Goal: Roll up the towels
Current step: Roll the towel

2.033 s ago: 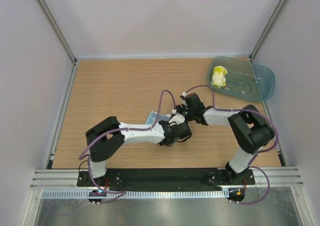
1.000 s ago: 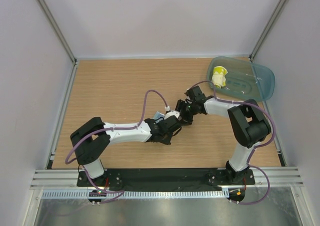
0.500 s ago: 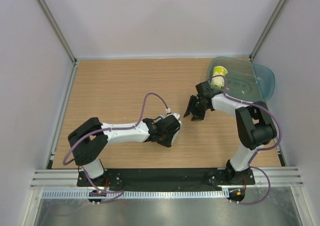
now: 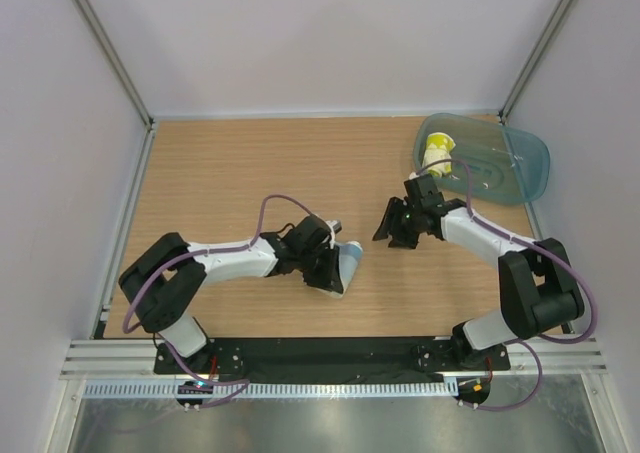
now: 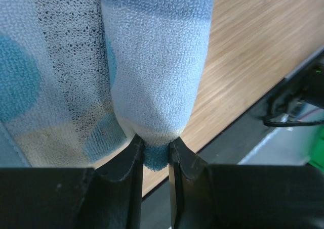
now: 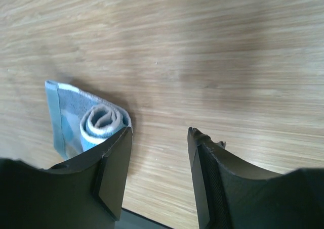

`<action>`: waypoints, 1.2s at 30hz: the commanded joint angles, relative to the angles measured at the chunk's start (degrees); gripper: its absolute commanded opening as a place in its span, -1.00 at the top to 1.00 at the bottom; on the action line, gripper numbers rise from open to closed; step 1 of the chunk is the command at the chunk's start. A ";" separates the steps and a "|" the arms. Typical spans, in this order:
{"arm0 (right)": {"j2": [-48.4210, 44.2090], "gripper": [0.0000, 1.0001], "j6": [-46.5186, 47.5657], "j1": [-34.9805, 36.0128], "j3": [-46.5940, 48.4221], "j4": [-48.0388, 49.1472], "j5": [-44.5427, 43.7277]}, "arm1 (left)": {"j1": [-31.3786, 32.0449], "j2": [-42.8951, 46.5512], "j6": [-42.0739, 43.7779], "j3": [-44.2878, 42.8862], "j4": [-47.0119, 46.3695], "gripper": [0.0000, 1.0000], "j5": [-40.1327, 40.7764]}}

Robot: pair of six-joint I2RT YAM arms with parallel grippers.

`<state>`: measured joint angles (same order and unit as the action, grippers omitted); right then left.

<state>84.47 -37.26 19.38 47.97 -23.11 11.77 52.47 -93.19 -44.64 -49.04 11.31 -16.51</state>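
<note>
Pinching one end of the blue towel (image 5: 157, 62) in the left gripper (image 5: 154, 148), jaws nearly shut on a fold of cloth. Already rolled, flat tail loose beside the roll. Lying on the table well left of the teal tub (image 4: 530, 163), on its near side. Long axis roughly in line with the left fingers, free end pointing toward the tub. Between towel and tub: right gripper (image 4: 395, 228), half open, holding nothing, facing the roll's spiral end, apart from it. Left arm nearer, already on it. Inside the tub: one yellow rolled towel (image 4: 437, 155) at its left end, nothing else made out.
</note>
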 commanded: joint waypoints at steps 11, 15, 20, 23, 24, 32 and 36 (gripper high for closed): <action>-3.26 -0.17 -3.43 0.05 -9.63 20.01 18.35 | -10.18 0.64 -9.41 9.31 -13.60 1.00 -17.32; -2.55 -0.27 -4.93 0.57 -11.93 26.62 22.06 | -11.77 -1.47 -10.02 9.92 -13.86 1.00 -18.73; -1.85 -0.34 -5.55 2.07 -13.69 32.06 23.12 | -13.44 -3.49 -10.73 10.37 -13.51 0.99 -19.79; -0.80 -0.35 -6.16 3.12 -13.95 34.35 23.48 | -13.97 -4.37 -10.29 9.84 -12.11 0.99 -19.96; -0.10 -0.36 -6.25 3.47 -13.86 34.80 23.47 | -14.06 -4.63 -10.20 9.75 -11.67 1.00 -20.05; 4.30 -0.36 -6.95 7.08 -13.42 37.35 20.84 | -15.73 -5.34 -9.50 9.31 -8.50 0.99 -19.96; 5.88 -0.36 -7.04 7.78 -13.07 37.88 20.05 | -16.43 -5.25 -8.97 9.22 -7.53 1.00 -19.96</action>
<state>89.69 -43.92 26.59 34.06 11.29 33.15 37.06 -96.82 -55.09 -39.94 -1.63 -39.94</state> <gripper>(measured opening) 0.678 0.216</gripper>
